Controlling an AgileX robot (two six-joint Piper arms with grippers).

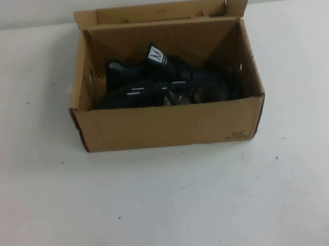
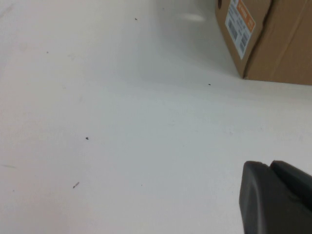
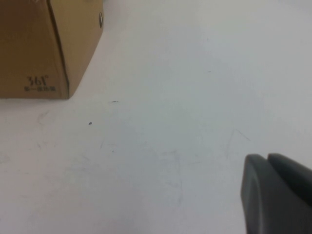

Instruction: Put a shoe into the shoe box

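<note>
Black knit sneakers (image 1: 166, 84) lying inside open brown cardboard shoe box (image 1: 171, 125) on white table (image 1: 175, 206), left gripper (image 2: 280, 197) low over bare table near box corner, fingers closed, empty, right gripper (image 3: 279, 192) closed, empty, beside box's printed corner.

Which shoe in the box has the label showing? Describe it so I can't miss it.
Find the open shoe box mid-table. Inside, toward its back left, lies the shoe: black knit, its white tongue label upright, unlike the dark sneaker in front of it.

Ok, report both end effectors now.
Left end effector: above bare table beside the shoe box, holding nothing.
Right end effector: shut, empty.
</note>
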